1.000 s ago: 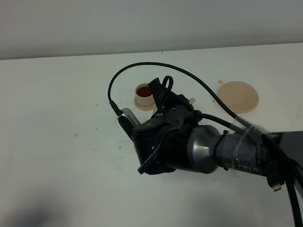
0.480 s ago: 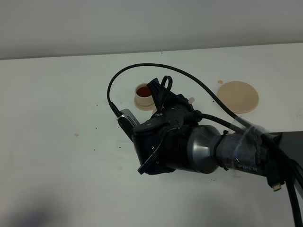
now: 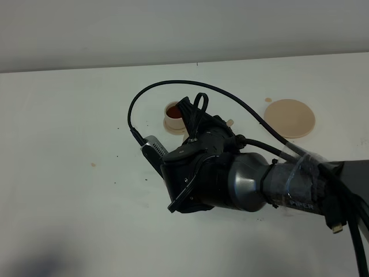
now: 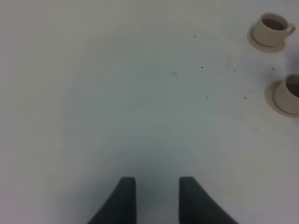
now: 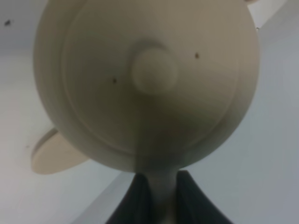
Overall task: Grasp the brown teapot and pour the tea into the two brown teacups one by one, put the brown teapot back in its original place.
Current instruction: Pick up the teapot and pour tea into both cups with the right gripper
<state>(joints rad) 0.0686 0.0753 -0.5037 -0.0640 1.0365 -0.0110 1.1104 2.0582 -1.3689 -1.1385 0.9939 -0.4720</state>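
Teapot (image 5: 149, 84), handle in clenched right jaws, lid toward wrist camera; left jaws apart

**Table** (image 3: 69, 115): white, with scattered dark specks.

**Wide saucer disc** (image 3: 290, 118): round, flat and light tan, lying on the table. A small tan spot (image 3: 268, 100) sits just off its far-left rim.

**Teacup** (image 3: 174, 113): small and light tan, standing on its own saucer and holding reddish-brown liquid. It is well left of the disc, partly behind black cable loops.

**Right arm** (image 3: 230, 179): black wrist housing, grey joint and taped segment, nearer the camera than the disc and reaching leftward past it.

**Black cable** (image 3: 167, 82): arcs from the wrist housing over the teacup and back toward the disc.

**Tan sliver** (image 3: 230, 122): shows at the arm's far edge, between teacup and disc; it cannot be identified.
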